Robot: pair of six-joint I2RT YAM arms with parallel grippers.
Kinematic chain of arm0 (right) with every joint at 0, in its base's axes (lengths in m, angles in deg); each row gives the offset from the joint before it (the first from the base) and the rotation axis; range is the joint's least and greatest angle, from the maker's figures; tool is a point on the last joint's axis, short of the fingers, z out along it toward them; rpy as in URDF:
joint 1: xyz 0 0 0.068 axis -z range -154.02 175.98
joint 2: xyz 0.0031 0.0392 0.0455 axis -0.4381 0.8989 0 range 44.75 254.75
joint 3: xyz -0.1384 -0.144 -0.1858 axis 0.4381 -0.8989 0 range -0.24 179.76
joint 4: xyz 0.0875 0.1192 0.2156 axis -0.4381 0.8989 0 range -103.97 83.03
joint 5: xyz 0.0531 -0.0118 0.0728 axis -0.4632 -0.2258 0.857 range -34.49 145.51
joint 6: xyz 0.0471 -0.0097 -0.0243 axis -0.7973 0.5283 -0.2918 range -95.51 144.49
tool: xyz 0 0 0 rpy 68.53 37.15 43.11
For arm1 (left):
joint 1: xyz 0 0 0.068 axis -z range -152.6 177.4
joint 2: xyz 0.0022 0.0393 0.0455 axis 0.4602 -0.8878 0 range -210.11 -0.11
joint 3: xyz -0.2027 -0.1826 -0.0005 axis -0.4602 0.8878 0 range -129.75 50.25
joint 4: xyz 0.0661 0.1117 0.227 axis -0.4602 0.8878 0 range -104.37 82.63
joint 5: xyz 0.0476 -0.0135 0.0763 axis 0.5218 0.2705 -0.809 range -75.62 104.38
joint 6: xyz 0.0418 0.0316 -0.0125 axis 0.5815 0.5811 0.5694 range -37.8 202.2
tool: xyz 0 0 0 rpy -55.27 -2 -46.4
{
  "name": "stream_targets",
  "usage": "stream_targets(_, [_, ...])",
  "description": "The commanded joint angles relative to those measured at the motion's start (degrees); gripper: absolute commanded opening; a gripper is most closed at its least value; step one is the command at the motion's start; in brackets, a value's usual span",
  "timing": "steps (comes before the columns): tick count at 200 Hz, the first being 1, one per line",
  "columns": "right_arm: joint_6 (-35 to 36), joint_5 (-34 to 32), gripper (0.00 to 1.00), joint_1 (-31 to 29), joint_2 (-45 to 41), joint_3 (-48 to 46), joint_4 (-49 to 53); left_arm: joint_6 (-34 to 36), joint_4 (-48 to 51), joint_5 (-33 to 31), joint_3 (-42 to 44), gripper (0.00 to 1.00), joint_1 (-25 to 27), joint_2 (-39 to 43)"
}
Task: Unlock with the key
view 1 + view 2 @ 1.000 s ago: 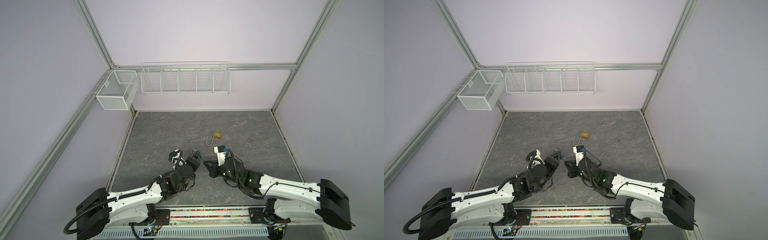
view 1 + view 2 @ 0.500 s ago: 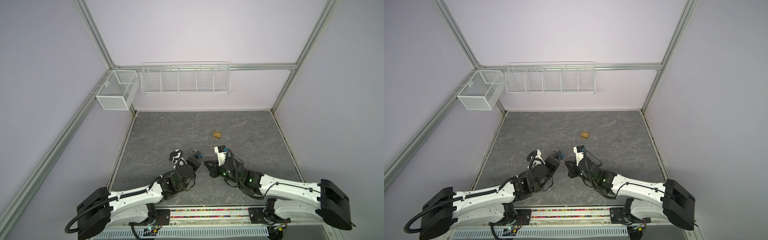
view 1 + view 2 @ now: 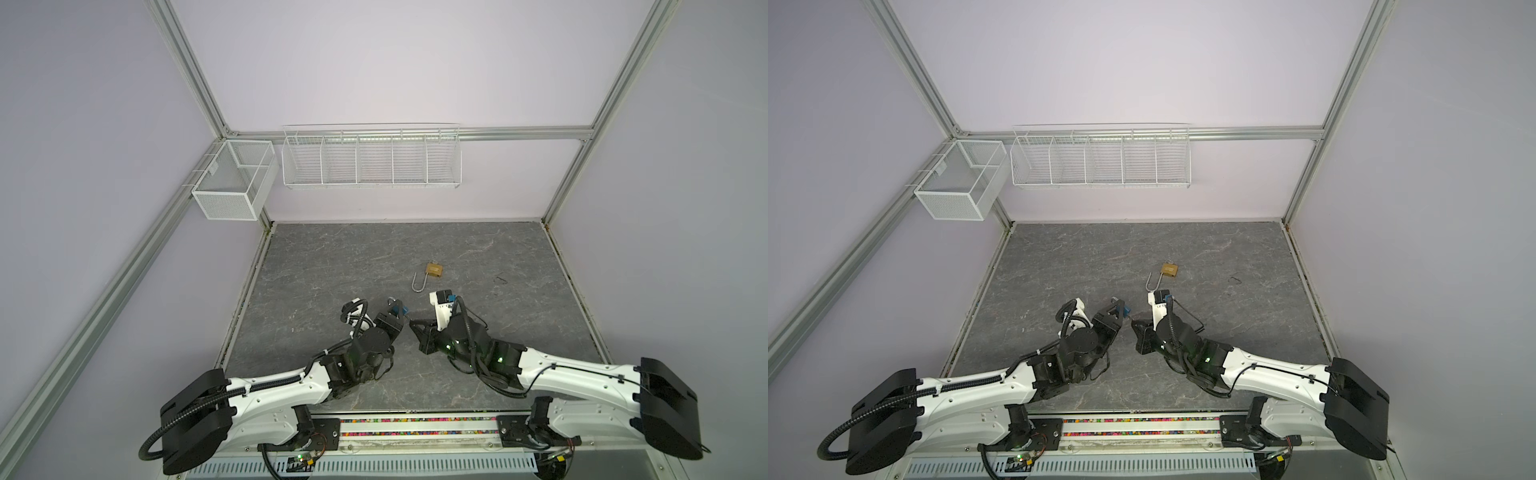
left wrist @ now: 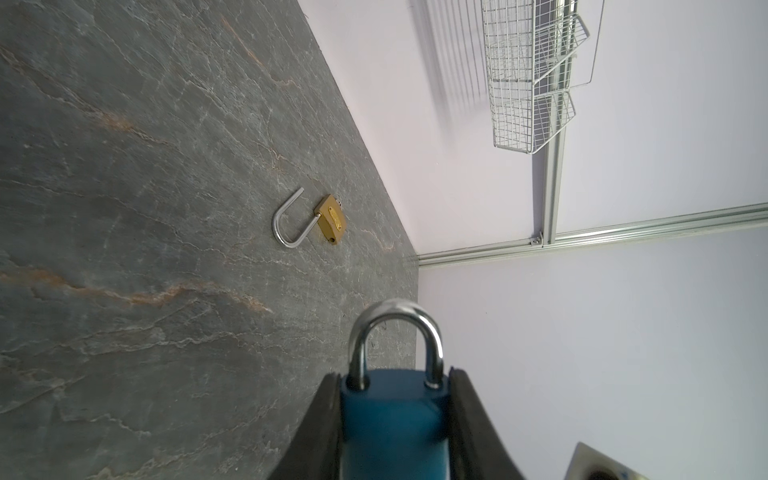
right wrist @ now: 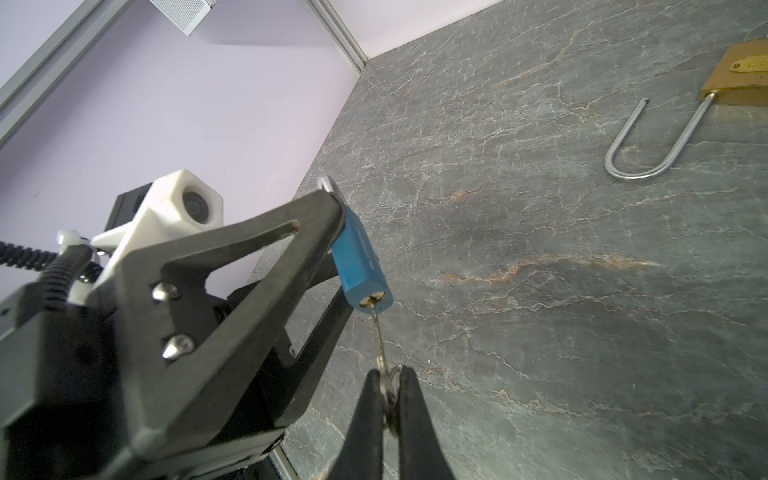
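Both top views look steeply down from high up onto the whole grey table [image 3: 374, 257], while both wrist cameras skim low and close, each catching the brass padlock [image 4: 330, 220].

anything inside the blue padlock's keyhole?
The key sits tip-first in the keyhole of the blue padlock, pinched by the right gripper. How deep the blade goes is hidden inside the body.

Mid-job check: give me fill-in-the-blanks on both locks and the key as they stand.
The left gripper is shut on the blue padlock, whose shackle is ____.
The right gripper pinches the key, its tip at the blue padlock's ____.
The brass padlock lies on the table with its shackle ____.
Missing: closed; keyhole; open.
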Motion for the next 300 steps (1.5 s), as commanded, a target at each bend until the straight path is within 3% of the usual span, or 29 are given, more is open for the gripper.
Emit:
stream_targets(1, [0.3, 1.2, 0.06, -0.3, 0.2, 2.1, -1.9, -0.1, -3.1, 2.4, -0.2, 0.00, 0.4, -0.4])
stream_targets(96, [0.9, 1.3, 0.06, 1.4, -1.3, 2.2, -0.4, -0.5, 0.2, 3.0, 1.3, 0.00, 0.7, 1.2])
stream_targets(140, [-1.2, 1.3, 0.06, 1.2, 0.3, 1.5, -2.6, -0.9, -8.0, 0.6, 0.8, 0.00, 1.5, -2.2])
stream_targets(187, [-3.3, 0.8, 0.06, 0.0, 3.6, 2.0, -4.7, 1.8, -10.5, -2.5, -4.1, 0.00, 3.3, -5.2])
stream_targets(245, [-4.1, -3.3, 0.06, 1.2, 1.7, 3.6, 0.5, 3.7, -10.3, -2.5, -2.3, 0.00, 4.8, -4.0])
stream_targets(300, [-9.3, -7.1, 0.06, -0.4, 3.1, 3.9, 1.3, 4.4, -15.2, -9.3, -1.4, 0.00, 7.2, -5.6])
